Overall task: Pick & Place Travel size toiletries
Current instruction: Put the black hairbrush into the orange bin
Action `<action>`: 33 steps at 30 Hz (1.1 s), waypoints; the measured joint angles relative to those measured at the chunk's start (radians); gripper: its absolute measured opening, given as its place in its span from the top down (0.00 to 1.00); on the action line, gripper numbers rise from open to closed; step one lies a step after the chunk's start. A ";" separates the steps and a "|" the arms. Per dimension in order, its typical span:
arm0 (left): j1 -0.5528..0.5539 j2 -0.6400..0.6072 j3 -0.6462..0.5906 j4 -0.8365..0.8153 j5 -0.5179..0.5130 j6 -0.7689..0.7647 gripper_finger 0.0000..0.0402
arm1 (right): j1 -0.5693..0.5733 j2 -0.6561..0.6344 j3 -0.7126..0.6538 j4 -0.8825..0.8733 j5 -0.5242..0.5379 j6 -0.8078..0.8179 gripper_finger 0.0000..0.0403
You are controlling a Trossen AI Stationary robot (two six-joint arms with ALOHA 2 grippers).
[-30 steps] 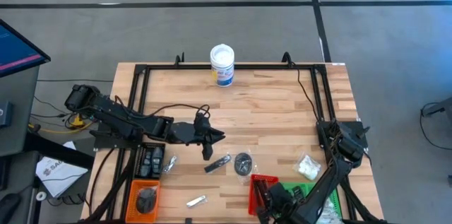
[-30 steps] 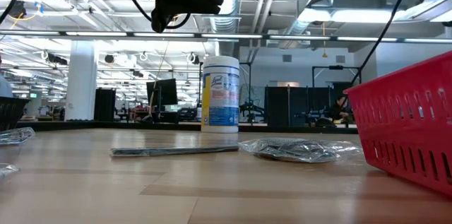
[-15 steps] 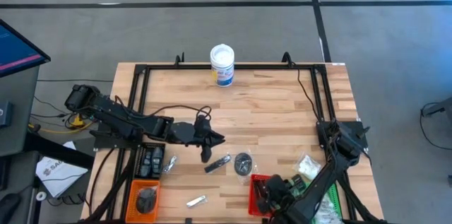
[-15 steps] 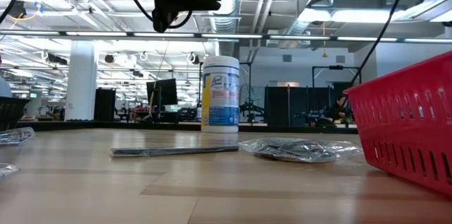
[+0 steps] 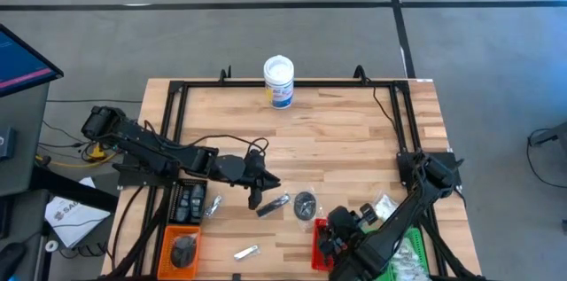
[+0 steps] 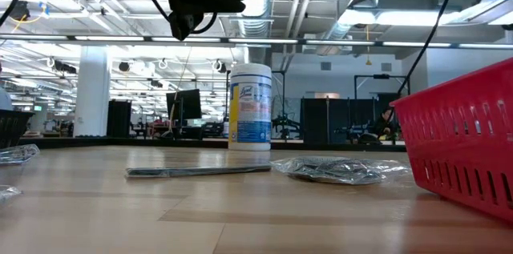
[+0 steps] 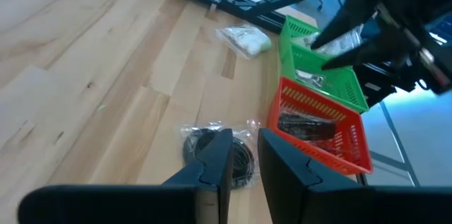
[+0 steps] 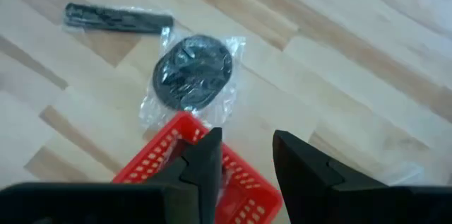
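Note:
A slim black stick [image 5: 273,204] in a clear sleeve and a dark round disc [image 5: 305,204] in a clear bag lie flat on the wood. A clear packet with white contents [image 5: 384,208], a silvery tube [image 5: 245,251] and another small packet [image 5: 213,206] also lie on it. My left gripper [image 5: 255,198] hovers open just left of the stick; the disc [image 7: 192,146] shows beyond its fingers. My right gripper [image 5: 330,228] hangs open over the red tray's far end [image 8: 159,160], the disc [image 8: 194,72] and the stick [image 8: 116,18] ahead of it.
A white tub with a blue label [image 5: 278,81] stands at the far edge. The orange tray [image 5: 182,245], red tray [image 5: 326,244] and green tray [image 5: 403,254] sit along the near edge, each holding items. Black frame rails [image 5: 177,121] run along the table's sides.
My right gripper has moved from over the red tray toward the table's far edge, closer to the disc, and its arm now shows at the top right of the low view. My left gripper has shifted slightly toward the near edge. No object has moved.

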 joint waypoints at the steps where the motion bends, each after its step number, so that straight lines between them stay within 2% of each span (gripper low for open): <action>1: 0.000 0.000 0.000 -0.003 0.000 0.000 0.84 | -0.003 -0.008 -0.011 0.000 0.002 -0.001 0.71; 6: 0.000 0.000 0.000 -0.006 -0.001 0.000 0.84 | -0.009 -0.034 -0.069 0.039 0.003 -0.001 0.71; 17: 0.000 0.000 0.000 -0.011 -0.008 0.000 0.84 | -0.019 -0.129 -0.295 0.329 0.013 0.001 0.71; 25: 0.000 0.000 0.000 -0.019 -0.010 -0.002 0.84 | -0.076 -0.239 -0.478 0.503 0.006 -0.003 0.71; 33: 0.011 0.000 0.000 -0.064 -0.018 -0.017 0.84 | -0.221 -0.383 -0.693 0.851 -0.101 -0.244 0.71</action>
